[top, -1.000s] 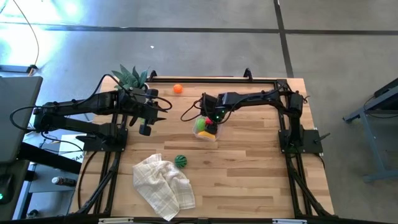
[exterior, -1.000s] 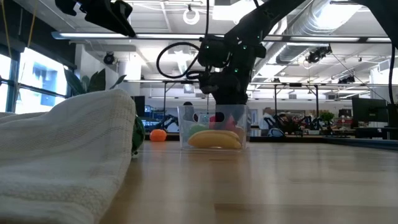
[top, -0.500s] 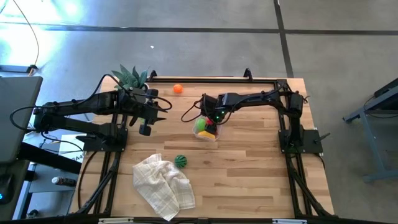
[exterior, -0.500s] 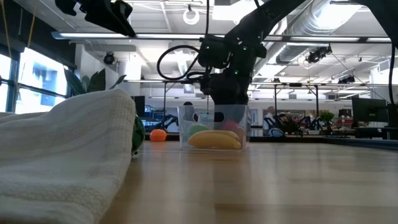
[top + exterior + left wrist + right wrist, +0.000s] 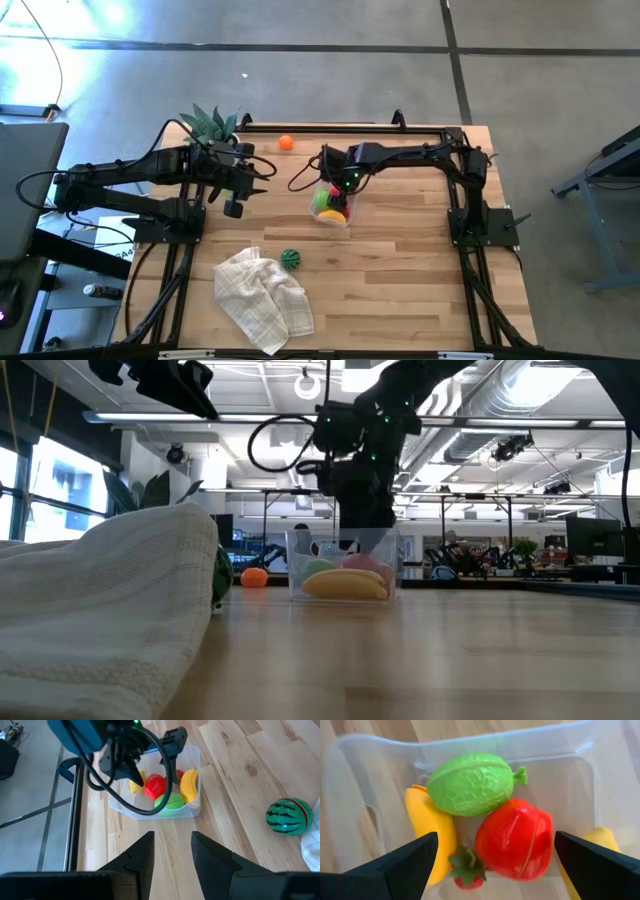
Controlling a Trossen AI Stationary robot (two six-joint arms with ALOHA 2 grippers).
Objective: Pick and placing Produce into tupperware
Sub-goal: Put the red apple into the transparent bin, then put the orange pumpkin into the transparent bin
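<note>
Tupperware (image 5: 365, 775) is clear, rounded, holding a green melon (image 5: 470, 784), red piece (image 5: 515, 839), banana (image 5: 432, 837), strawberry (image 5: 466, 869); right end effector (image 5: 492, 857) spread wide, empty.

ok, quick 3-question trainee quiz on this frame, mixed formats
1. True or false: the right hand is open above the tupperware.
2. Which produce is outside the tub? A) orange ball and striped melon B) banana and red piece
3. Fill in: the melon lies beside the white checked ____.

Key: 1 true; 2 A; 3 cloth.
</note>
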